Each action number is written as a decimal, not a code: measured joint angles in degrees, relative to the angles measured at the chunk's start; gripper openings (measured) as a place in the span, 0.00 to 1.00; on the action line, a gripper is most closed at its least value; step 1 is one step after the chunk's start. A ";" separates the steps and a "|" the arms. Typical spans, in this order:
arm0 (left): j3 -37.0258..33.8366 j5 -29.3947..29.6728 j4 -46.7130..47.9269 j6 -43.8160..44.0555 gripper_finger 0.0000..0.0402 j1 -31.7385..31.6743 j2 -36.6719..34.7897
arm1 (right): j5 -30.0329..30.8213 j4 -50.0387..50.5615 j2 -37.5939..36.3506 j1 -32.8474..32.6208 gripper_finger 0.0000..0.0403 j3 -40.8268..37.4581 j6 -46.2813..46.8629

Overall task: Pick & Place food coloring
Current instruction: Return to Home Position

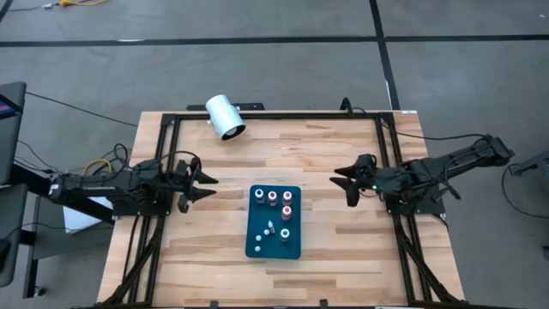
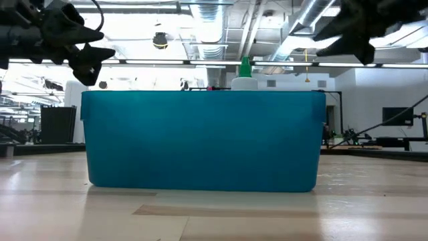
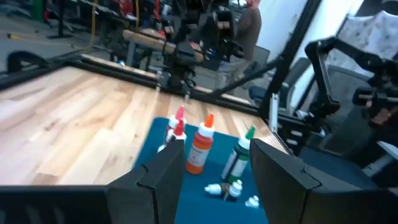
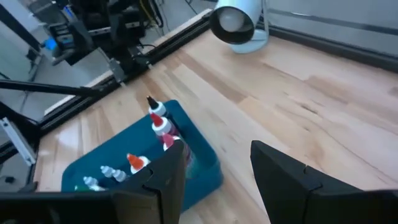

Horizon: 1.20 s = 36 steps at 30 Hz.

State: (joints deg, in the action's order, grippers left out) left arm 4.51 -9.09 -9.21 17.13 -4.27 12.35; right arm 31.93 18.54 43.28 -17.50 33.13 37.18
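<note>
High view had the blue bin (image 1: 287, 251) sitting about in the middle of the bench (image 1: 343, 257). All the food coloring bottles (image 1: 273, 196) were inside it. Several stood upright along the far end and the right side, and one tiny one lay flat on the bin floor.

The left arm (image 1: 129, 184) reached in over the bench's left side and the right arm (image 1: 429, 172) over its right side. Both pointed at the bin but stayed clear of it. The left jaws were part open with nothing in them, and the right jaws were part open and empty too. Both wrist views showed just a bare gap there.

Low view was mostly bin wall, with one green cap (image 2: 245, 67) poking above the rim. A white lamp stood on its base near the bench's far edge, well apart from the bin.
</note>
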 joint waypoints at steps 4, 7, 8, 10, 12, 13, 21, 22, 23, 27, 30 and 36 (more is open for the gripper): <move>0.00 1.30 -1.65 -0.59 0.43 -1.04 -0.03 | 0.19 -0.29 -5.26 0.02 0.42 -4.24 -0.08; 0.01 2.63 -2.68 -1.83 0.43 -1.28 -0.01 | 1.81 -0.34 -10.43 0.00 0.43 -6.67 -0.79; 0.01 3.33 -2.98 -2.09 0.43 -1.29 -0.03 | 1.86 0.50 -13.01 0.00 0.43 -7.38 -1.44; 0.01 3.86 -3.20 -2.13 0.43 -1.32 -0.01 | 2.11 0.39 -18.21 0.00 0.42 -8.35 -2.84; 0.01 3.61 -4.27 -2.58 0.43 -1.29 -0.01 | 2.71 0.69 -23.93 0.00 0.42 -9.82 -4.42; 0.01 3.33 -4.71 -2.81 0.43 -1.29 -0.05 | 2.81 0.74 -26.80 0.00 0.42 -10.51 -5.21; 0.01 3.20 -4.85 -3.07 0.43 -1.29 -0.03 | 3.19 -0.25 -43.02 0.01 0.43 -14.48 -14.17; 0.01 3.21 -4.87 -3.27 0.43 -1.29 -0.06 | 3.45 1.29 -43.05 -0.01 0.43 -14.76 -15.02; 0.01 3.25 -4.85 -3.63 0.43 -1.29 -0.07 | 3.66 1.74 -43.07 0.00 0.42 -14.89 -15.52; -0.55 3.33 -4.99 -4.93 0.43 -1.29 -0.05 | 4.21 1.83 -40.89 -0.02 0.42 -17.53 -15.05; -2.05 3.40 -5.23 -5.10 0.43 -1.32 -0.03 | 4.55 -0.70 -41.40 0.02 0.42 -19.78 -13.30; -3.82 5.13 -8.57 -6.06 0.43 -1.36 -0.04 | 5.71 -1.39 -43.19 0.00 0.43 -23.99 -11.71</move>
State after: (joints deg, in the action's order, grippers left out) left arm 0.69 -3.96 -17.78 11.08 -5.63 12.31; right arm 37.64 17.16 0.10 -17.50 9.14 25.47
